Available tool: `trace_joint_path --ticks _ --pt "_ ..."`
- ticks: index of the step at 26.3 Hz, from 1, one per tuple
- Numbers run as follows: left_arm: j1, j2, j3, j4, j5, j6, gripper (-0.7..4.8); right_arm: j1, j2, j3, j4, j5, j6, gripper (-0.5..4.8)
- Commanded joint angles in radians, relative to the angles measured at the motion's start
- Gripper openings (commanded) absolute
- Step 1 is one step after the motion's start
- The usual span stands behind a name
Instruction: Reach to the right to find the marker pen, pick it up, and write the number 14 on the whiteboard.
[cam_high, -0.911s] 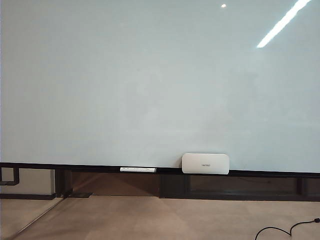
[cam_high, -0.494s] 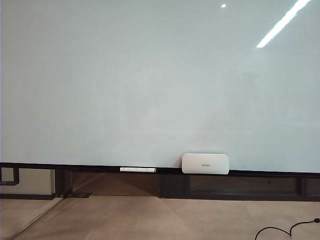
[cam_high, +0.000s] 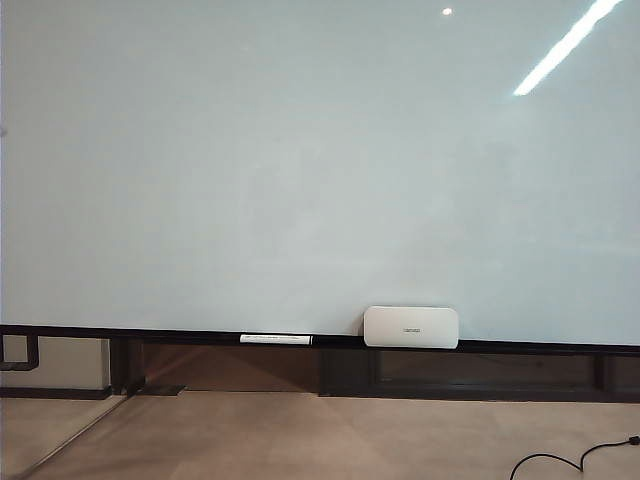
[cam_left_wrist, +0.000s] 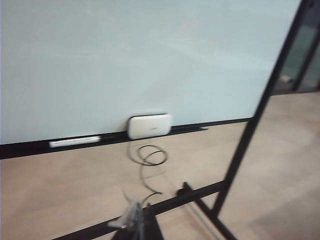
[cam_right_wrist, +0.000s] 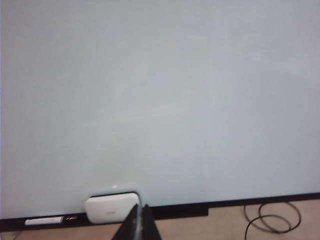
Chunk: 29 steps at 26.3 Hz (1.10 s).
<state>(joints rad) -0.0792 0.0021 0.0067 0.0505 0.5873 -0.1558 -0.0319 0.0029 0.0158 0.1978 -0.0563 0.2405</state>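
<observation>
Showing only in wrist views: right gripper (cam_right_wrist: 136, 222) pinched shut, empty, away from large glossy pale whiteboard (cam_high: 300, 170); left gripper (cam_left_wrist: 134, 220) blurred, state unclear. Seen beyond: white pen-like stick (cam_high: 276, 339), white rounded box (cam_high: 411, 327) on dark ledge; board blank.

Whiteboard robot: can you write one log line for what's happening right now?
whiteboard: blank, no 14 | ledge: white pen-like stick, white box | left gripper: empty, away from board | right gripper: shut, empty

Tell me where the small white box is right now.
In the exterior view the small white box stands on the dark ledge along the whiteboard's lower edge, right of centre, with a white marker-like stick lying to its left.
</observation>
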Motion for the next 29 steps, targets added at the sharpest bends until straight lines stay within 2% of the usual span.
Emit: trace_joint_path --ticks 1,5,8,10,13,16,21,24,26,29 --pt "-0.003 0.0 0.003 0.017 0.023 -0.028 -0.06 0.001 0.001 0.012 0.042 0.017 -0.032 -0.06" --pt "-0.003 0.0 0.003 0.018 0.068 -0.027 -0.06 0.001 0.001 0.019 0.08 0.043 -0.032 -0.06" --pt "-0.003 0.0 0.003 0.018 0.109 -0.084 -0.06 0.002 0.003 0.064 0.069 0.042 -0.061 -0.06" --pt "-0.003 0.0 0.003 0.016 0.108 -0.089 -0.06 0.002 0.025 0.111 0.049 0.04 -0.088 -0.06" --pt "-0.004 0.0 0.003 0.018 0.071 -0.107 -0.06 0.002 0.096 0.168 0.056 0.082 -0.109 -0.06" --pt "-0.008 0.0 0.003 0.016 0.006 -0.111 -0.06 0.0 0.183 0.244 0.085 0.081 -0.14 -0.06" --pt "-0.017 0.0 0.003 0.01 -0.007 -0.102 -0.06 -0.014 0.343 0.41 0.105 0.092 -0.32 -0.06" --pt "-0.043 0.0 0.003 -0.008 -0.042 -0.105 -0.06 -0.066 0.473 0.504 0.107 0.092 -0.409 -0.06" --pt "-0.062 0.0 0.003 -0.027 -0.078 -0.111 -0.06 -0.126 0.559 0.562 0.12 0.085 -0.414 -0.05" --pt "-0.079 0.0 0.003 -0.058 -0.142 -0.111 -0.06 -0.238 0.686 0.634 0.169 -0.017 -0.375 -0.06"
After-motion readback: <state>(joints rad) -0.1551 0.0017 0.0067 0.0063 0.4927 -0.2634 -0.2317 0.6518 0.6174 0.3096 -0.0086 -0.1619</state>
